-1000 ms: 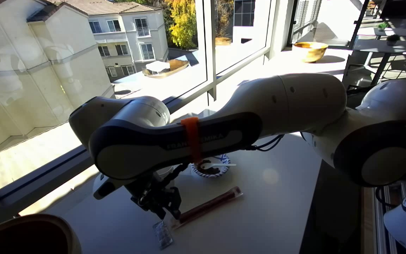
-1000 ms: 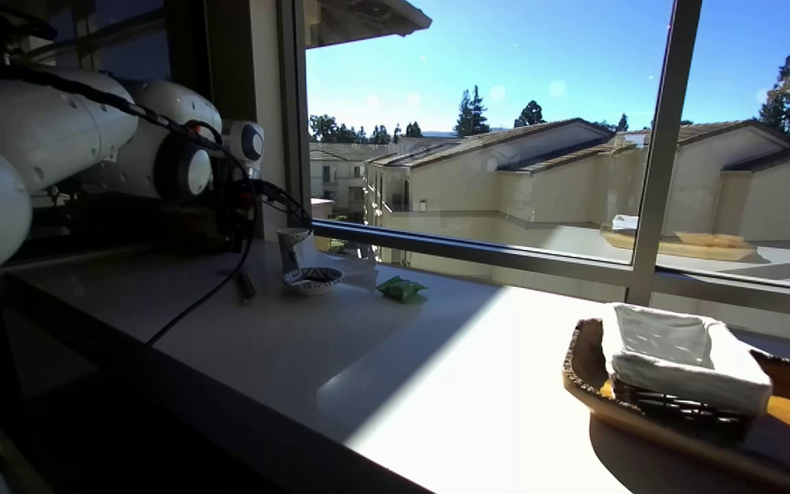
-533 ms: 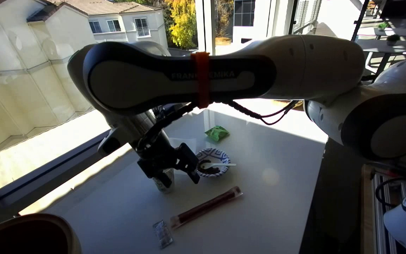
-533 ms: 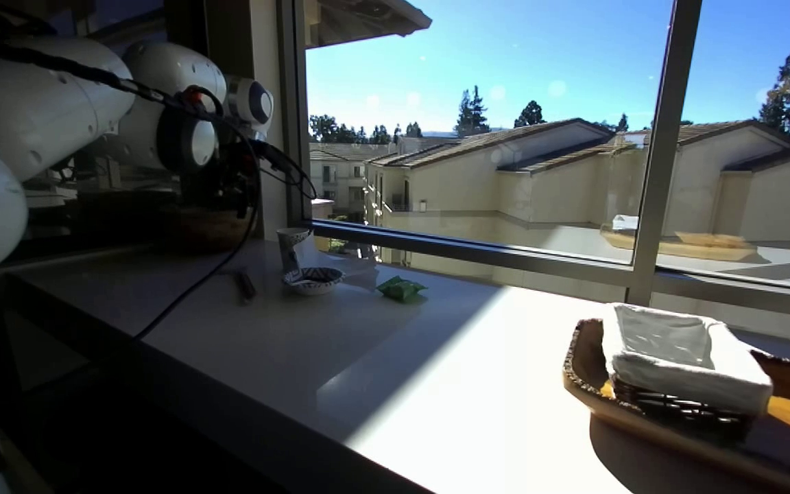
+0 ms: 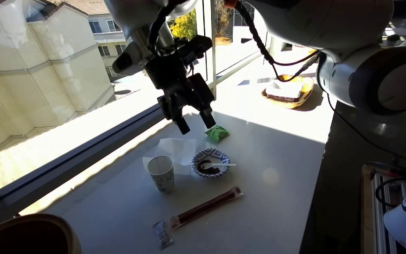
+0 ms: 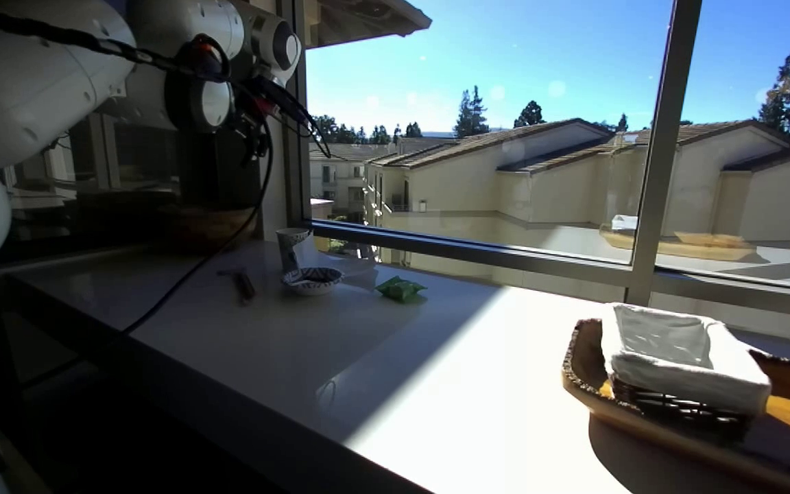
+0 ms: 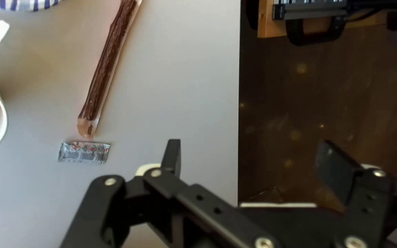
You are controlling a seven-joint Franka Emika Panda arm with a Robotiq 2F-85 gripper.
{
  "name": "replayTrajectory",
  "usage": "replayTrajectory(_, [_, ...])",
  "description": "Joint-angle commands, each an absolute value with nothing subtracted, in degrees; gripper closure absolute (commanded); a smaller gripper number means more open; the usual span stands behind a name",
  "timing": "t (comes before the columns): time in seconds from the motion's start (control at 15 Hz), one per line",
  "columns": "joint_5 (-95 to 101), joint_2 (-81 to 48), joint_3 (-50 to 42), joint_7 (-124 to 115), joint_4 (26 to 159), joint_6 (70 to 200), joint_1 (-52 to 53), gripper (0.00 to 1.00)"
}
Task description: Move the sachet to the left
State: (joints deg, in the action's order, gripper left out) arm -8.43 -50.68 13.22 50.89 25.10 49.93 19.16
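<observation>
The sachet, a small flat silvery-white packet, lies on the white table beside one end of the long brown stick. From the wrist, the sachet shows printed marks and sits left of the jaws, apart from them. My gripper is raised well above the table, over the part around the stick and sachet. Its fingers are spread wide with nothing between them. In an exterior view the gripper appears small and dark, and the sachet is too dim there to make out clearly.
A white patterned cup stands beside a paper sheet and a striped bowl holding a spoon. The green packet lies beyond. A wooden tray with a cloth-lined basket is farther off. A brown pot rises near the camera.
The gripper has risen from close to the sachet, up and away, and its jaws have opened. The sachet rests in the same spot on the table.
</observation>
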Motion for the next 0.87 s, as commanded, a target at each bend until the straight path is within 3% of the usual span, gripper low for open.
replayTrajectory(0.0, [-10.83,-45.33,13.24,39.4,25.59,46.33,16.27,0.0])
replayTrajectory(0.33, [-2.11,-30.72,12.25,35.56,40.9,47.89,14.69,0.0])
replayTrajectory(0.4, [-5.81,-37.5,13.04,35.68,31.37,47.82,14.48,0.0])
replayTrajectory(0.8, [-2.58,-32.16,12.84,35.73,38.2,47.8,14.51,0.0])
